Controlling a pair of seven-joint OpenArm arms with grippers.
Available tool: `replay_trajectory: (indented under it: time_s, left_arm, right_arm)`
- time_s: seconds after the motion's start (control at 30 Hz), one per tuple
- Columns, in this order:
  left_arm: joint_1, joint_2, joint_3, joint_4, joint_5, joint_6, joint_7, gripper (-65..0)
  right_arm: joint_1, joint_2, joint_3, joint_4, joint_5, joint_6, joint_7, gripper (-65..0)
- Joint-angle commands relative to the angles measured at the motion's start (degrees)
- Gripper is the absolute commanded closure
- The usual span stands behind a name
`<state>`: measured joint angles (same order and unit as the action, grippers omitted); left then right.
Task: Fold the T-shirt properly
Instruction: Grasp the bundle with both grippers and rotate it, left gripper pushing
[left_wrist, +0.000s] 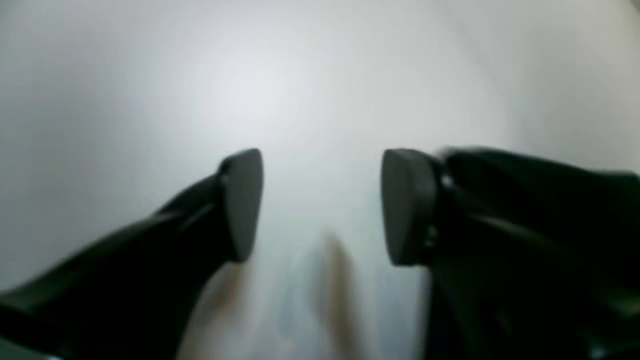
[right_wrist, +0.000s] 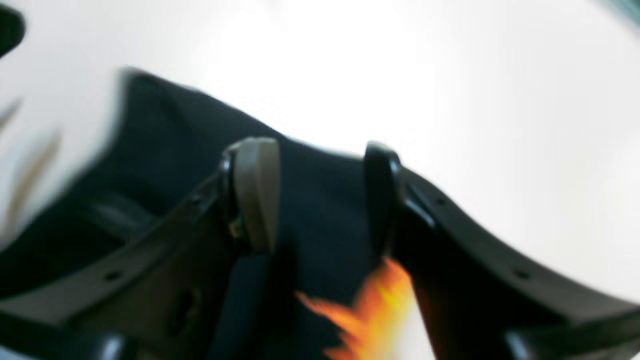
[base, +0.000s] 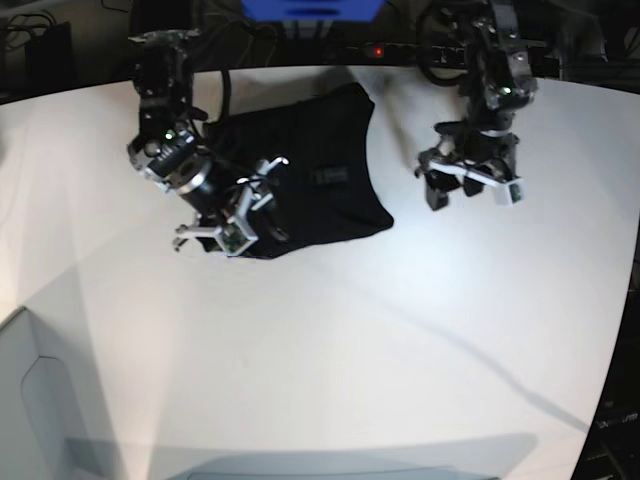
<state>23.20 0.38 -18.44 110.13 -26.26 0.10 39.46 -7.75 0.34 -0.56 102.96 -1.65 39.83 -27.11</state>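
Your T-shirt (base: 310, 180) lies bunched at twelve o'clock on the worktop (base: 350, 350), folding seemingly near done. Right tool (right_wrist: 320, 195) hovers over it, jaws apart, gripping nothing (left tool (left_wrist: 320, 205) likewise, at two o'clock). Next, check squareness.

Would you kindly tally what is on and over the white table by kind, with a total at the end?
T-shirt, black, lying folded on the white table: 1
Robot grippers, the left gripper over bare table and the right gripper over the shirt's edge: 2
Total: 3
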Motion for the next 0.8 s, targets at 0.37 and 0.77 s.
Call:
replay_trajectory:
  time_s: [0.37,0.77]
  left_arm:
    - [0.2,1.3,16.6,-7.7,-3.1,0.1,-1.4,-45.5]
    - [-5.0,1.3,17.0,-16.9,-3.2,-0.3,-1.1,-11.2]
  right_arm:
    - [0.1,3.7,5.6,0.9,0.8,0.2,1.8,-34.1]
    - [0.7,4.5,11.8,1.4,0.7,0.2,1.8,-34.1]
